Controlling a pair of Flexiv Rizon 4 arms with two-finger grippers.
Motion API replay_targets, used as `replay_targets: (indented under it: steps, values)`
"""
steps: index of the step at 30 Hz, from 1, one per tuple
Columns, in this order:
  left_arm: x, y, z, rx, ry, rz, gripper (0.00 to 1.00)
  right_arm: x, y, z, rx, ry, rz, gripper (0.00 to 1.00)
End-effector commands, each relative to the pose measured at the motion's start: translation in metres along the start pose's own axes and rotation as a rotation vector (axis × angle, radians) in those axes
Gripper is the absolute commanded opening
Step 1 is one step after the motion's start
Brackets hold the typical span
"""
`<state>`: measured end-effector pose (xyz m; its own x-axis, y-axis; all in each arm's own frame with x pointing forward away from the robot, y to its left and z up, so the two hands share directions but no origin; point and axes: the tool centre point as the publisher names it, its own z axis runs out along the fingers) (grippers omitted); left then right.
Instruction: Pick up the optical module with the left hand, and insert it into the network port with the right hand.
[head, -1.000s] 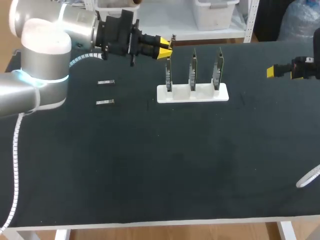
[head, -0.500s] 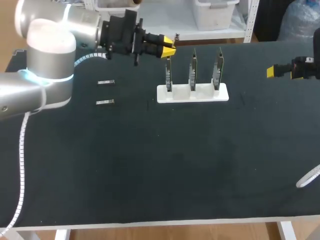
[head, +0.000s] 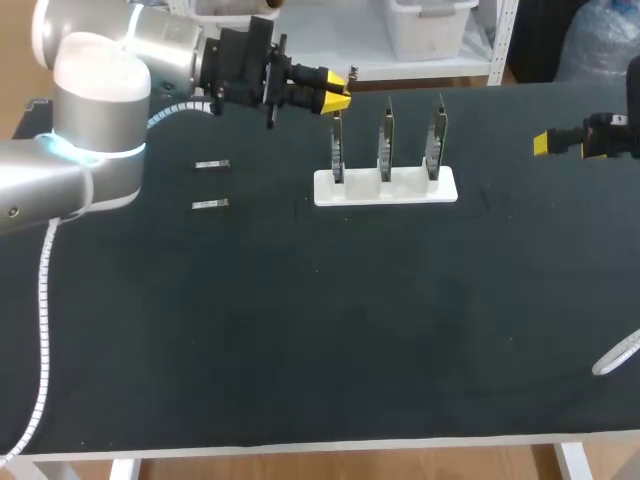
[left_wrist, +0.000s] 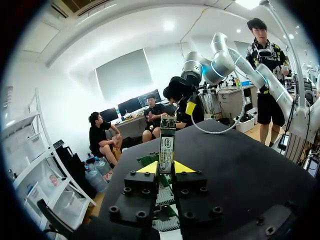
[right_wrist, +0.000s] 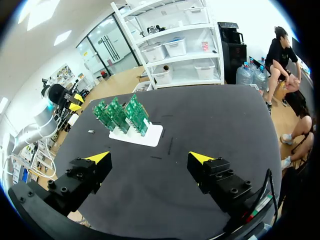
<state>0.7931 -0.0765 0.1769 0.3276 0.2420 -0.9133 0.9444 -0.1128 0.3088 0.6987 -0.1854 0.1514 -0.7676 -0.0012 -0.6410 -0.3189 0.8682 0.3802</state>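
Note:
My left gripper (head: 337, 91) hovers above the table's far side, just left of the leftmost of three upright green circuit boards (head: 338, 146) on a white stand (head: 386, 187). It is shut on a slim metal optical module (left_wrist: 166, 146) that sticks out ahead of the yellow tips in the left wrist view, where the gripper (left_wrist: 166, 168) points toward my other arm. My right gripper (head: 541, 143) hangs at the table's right edge, open and holding nothing. In the right wrist view its gripper (right_wrist: 149, 158) faces the boards (right_wrist: 120, 114) across bare black table.
Two more small metal modules (head: 212, 164) (head: 210, 204) lie on the black table left of the stand. A white cable (head: 615, 357) pokes in at the right edge near the front.
My left gripper has shifted slightly right and away from me with the module in it. The right arm has not moved.

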Motion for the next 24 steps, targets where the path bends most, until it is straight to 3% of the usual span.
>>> replay_targets:
  steps: [1,20,24]
  values:
    - [0.0009,0.0024,0.0007,0.005,0.000,0.002,0.00,0.0001,0.0002,0.0004,0.001,-0.001,0.000,1.00]
    - [0.0009,0.0024,0.0007,0.005,0.000,0.002,0.00,0.0001,0.0002,0.0004,0.001,-0.001,0.000,1.00]
    - [-0.0017,0.0003,-0.0019,-0.048,-0.046,-0.012,0.00,0.0001,0.0002,0.0004,0.001,-0.001,0.000,1.00]
